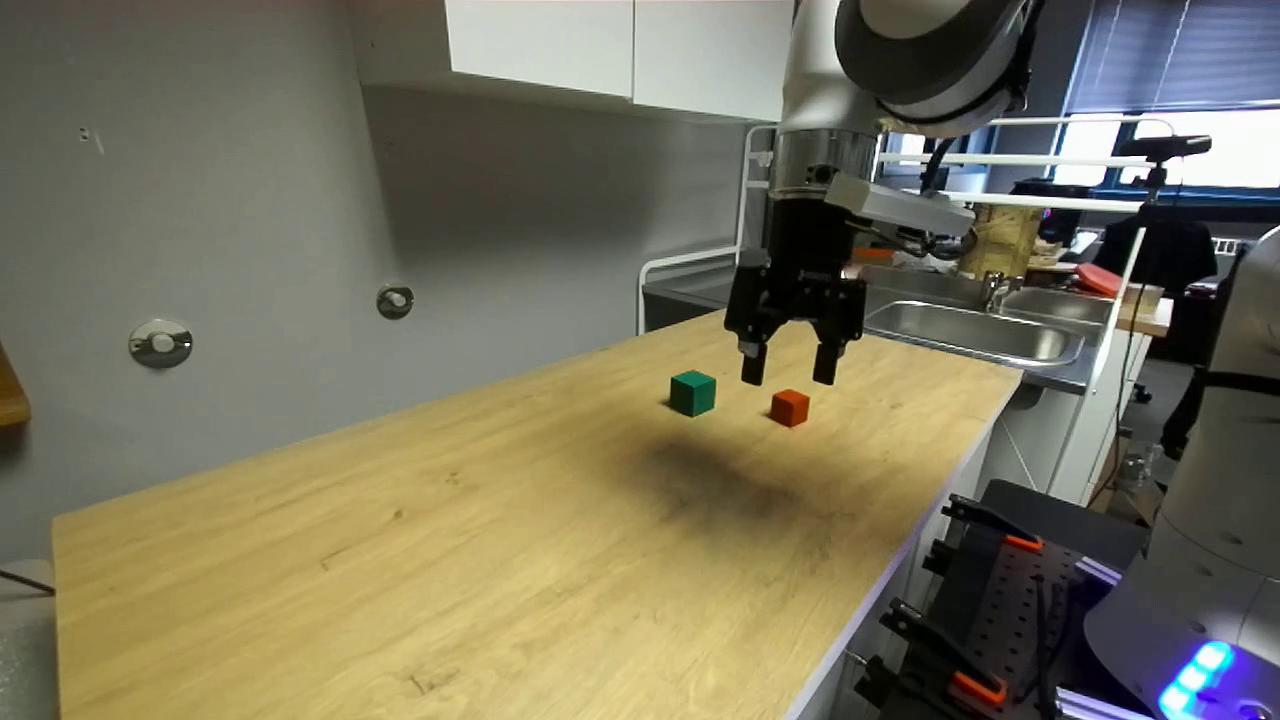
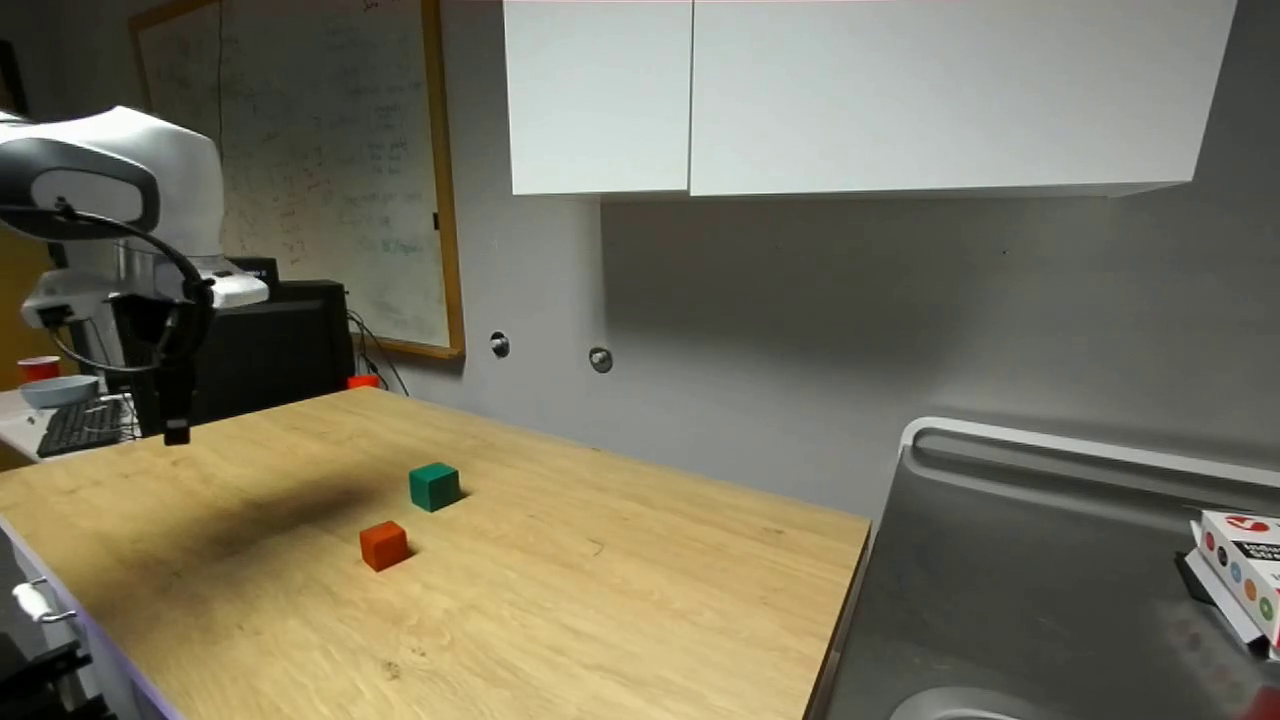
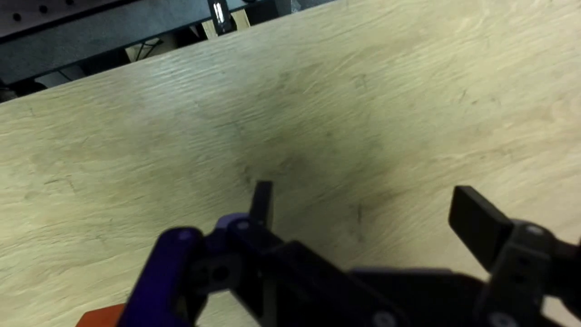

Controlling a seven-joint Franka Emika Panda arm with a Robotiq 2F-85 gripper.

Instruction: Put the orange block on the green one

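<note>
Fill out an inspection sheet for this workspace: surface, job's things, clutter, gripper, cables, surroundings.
Surface: wooden tabletop, with a soft shadow across part of it.
Job's things: orange block and green block, resting apart on the tabletop, not stacked.
Clutter: printed box on the metal counter; nothing seen touching either block.
Gripper: open, raised above the tabletop; fingers spread, nothing held between them.
Cables: dark cable looping along the arm; none seen touching the blocks.
Surroundings: white cupboards on the wall, sink, whiteboard.
</note>
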